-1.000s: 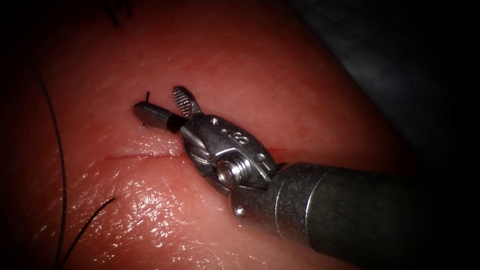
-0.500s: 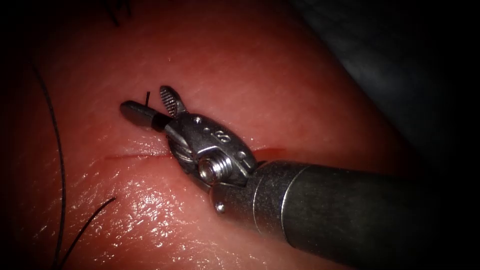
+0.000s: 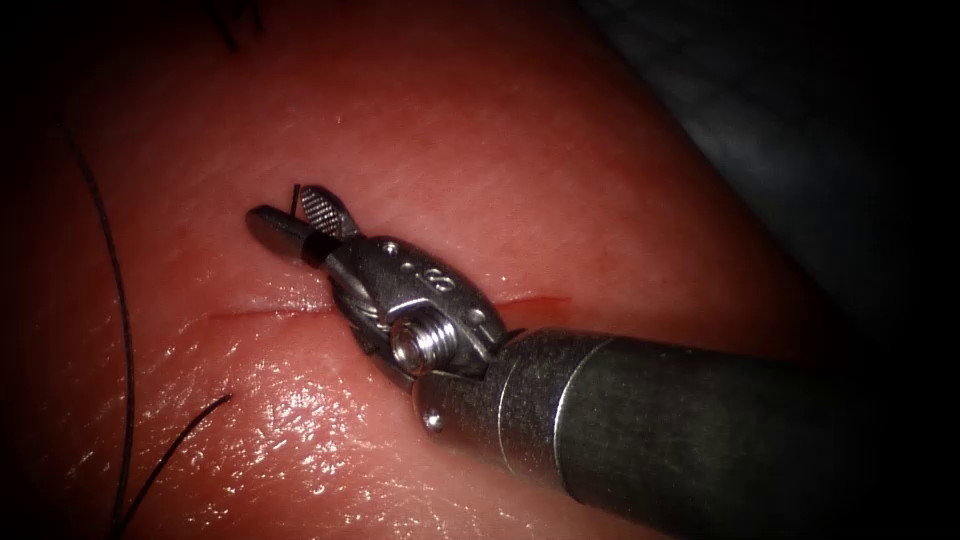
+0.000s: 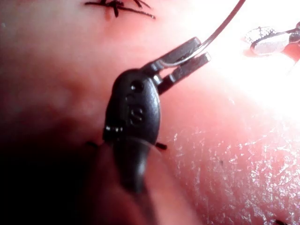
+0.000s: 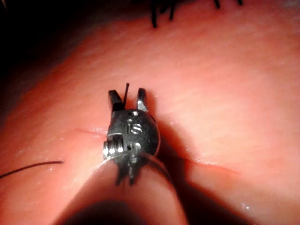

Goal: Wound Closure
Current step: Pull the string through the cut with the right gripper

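My right jaws (image 3: pixel 290 210), part open and empty, straddle the thread end standing out of the soft tissue (image 3: pixel 560 150) above the cut (image 3: pixel 260 312) at centre-left, which I judge stiff and slippery and best gripped just behind the point, while my left jaws (image 4: pixel 201 51) pinch the curved needle.

Dark thread end (image 3: pixel 295 196) standing upright out of pink tissue (image 3: pixel 480 150), above the thin red cut (image 3: pixel 265 311).
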`<state>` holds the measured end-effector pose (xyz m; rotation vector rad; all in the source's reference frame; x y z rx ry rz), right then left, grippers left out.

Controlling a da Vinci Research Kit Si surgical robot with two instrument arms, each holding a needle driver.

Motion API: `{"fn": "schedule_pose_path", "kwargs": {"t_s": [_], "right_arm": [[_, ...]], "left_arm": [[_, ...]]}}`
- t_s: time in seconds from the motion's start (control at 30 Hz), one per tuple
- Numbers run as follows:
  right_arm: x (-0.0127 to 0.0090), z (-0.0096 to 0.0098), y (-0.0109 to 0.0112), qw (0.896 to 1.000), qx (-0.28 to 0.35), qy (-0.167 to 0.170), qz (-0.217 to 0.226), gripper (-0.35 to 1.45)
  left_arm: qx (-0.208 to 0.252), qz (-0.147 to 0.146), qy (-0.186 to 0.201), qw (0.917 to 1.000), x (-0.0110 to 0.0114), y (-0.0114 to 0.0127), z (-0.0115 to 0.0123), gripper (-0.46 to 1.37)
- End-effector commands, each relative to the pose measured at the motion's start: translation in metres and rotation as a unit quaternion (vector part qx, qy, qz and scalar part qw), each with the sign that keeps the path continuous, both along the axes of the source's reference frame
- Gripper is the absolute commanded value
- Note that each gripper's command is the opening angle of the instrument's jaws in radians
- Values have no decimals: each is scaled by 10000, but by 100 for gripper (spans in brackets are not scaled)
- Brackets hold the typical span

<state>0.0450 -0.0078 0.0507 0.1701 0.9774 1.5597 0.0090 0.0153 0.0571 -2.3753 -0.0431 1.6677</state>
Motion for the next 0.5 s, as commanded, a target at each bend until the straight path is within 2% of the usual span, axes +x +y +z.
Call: {"fn": "schedule_pose_path", "kwargs": {"t_s": [0.03,0.07,0.1,0.13,0.27,0.5], "right_arm": [[1,0,1,10000,3,2,3,36],[1,-1,2,10000,7,13,-2,26],[1,-1,2,10000,11,50,-28,1],[2,-2,2,9999,14,89,-56,-35],[2,-7,3,9995,-88,112,-273,-35],[2,-18,9,9996,-182,150,-168,-35]], "left_arm": [[-3,9,-3,10000,0,0,0,-35],[-3,9,-3,10000,0,0,0,-35],[-3,9,-3,10000,0,0,0,-35],[-3,9,-3,10000,0,0,0,-35],[-3,9,-3,10000,0,0,0,-35],[-5,4,0,10000,-1,0,0,-35]]}}
